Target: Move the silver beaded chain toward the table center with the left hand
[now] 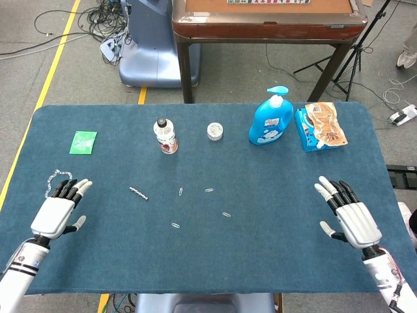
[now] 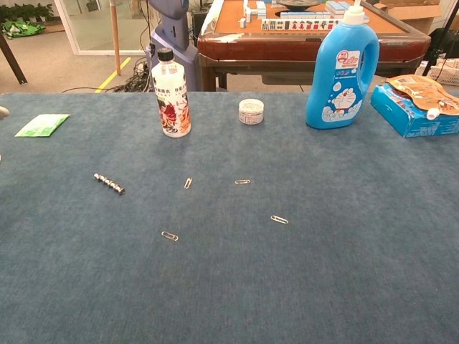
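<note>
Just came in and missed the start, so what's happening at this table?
A two-armed robot is set to move the silver beaded chain toward the table's center. Its left hand hovers open beside the chain, not holding it. The right hand is open too, over the table's right side, holding nothing. Paperclips and a small bottle lie farther in.

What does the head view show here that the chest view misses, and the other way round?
Only the head view shows the right hand, most of the left hand, and the silver beaded chain beside its fingertips. Only the chest view shows the blue bottle and small bottle side-on. Both show the short bead string and paper clips.
</note>
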Motion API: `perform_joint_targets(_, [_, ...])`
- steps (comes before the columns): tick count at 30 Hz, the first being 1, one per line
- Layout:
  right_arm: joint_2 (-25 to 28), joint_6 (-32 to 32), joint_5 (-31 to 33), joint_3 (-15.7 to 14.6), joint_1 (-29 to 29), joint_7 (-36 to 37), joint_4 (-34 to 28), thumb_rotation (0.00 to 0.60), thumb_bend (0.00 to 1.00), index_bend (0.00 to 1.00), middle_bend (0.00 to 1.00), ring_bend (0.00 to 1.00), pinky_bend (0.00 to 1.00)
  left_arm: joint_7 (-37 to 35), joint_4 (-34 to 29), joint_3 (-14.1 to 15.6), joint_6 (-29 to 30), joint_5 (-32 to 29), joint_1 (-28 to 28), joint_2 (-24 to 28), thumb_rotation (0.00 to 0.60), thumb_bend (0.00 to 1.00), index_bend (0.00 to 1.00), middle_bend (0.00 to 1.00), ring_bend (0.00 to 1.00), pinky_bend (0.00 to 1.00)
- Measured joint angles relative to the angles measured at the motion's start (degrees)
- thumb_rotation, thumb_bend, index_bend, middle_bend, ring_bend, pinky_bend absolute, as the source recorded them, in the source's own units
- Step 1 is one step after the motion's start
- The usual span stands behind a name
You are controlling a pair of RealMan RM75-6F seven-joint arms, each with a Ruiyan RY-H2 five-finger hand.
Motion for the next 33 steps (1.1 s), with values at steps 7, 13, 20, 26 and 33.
perform_joint_targets(7, [-0.5, 0.8, -0.7, -0.4, -0.2, 1.2, 1.0, 0.6, 0.3, 0.0, 0.0, 0.0, 0.0, 1.7, 1.3, -0.5, -4.0, -0.8, -3.2, -1.7, 0.6, 0.36, 0.03, 0.0, 0.0, 0.0])
perform_joint_targets(13, [-0.2, 1.0, -0.4, -0.3, -0.2, 1.6, 1.1, 0.6, 0.31, 0.0, 0.0, 0.0, 0.0, 1.8, 3.4, -0.6, -8.1, -1.0, -6.1, -3.9, 0.6, 0.36, 0.05, 0.0, 0.0, 0.0])
perform_joint_targets(20, [-0.7, 0.2, 0.9, 0.0, 0.0, 1.5, 2.0, 0.6, 0.3, 0.0, 0.0, 0.0, 0.0, 1.5, 6.1, -1.3, -13.3, -1.3, -10.8, -5.6, 0.6, 0.36, 0.08, 0.0, 0.0, 0.0])
perform_joint_targets(26, [-1.1, -1.2, 2.6, 0.5, 0.5, 1.6, 3.0, 0.6, 0.31, 0.0, 0.0, 0.0, 0.0, 0.7, 8.5, -1.9, -16.8, -1.2, -14.5, -6.6, 0.6, 0.36, 0.09, 0.0, 0.0, 0.0])
perform_joint_targets(33, [-1.6, -2.8, 3.8, 0.8, 1.1, 2.0, 4.2, 0.6, 0.3, 0.0, 0.0, 0.0, 0.0, -1.4, 12.0, -2.1, -18.4, -1.0, -16.7, -8.1, 0.6, 0.36, 0.22, 0.0, 0.0, 0.0])
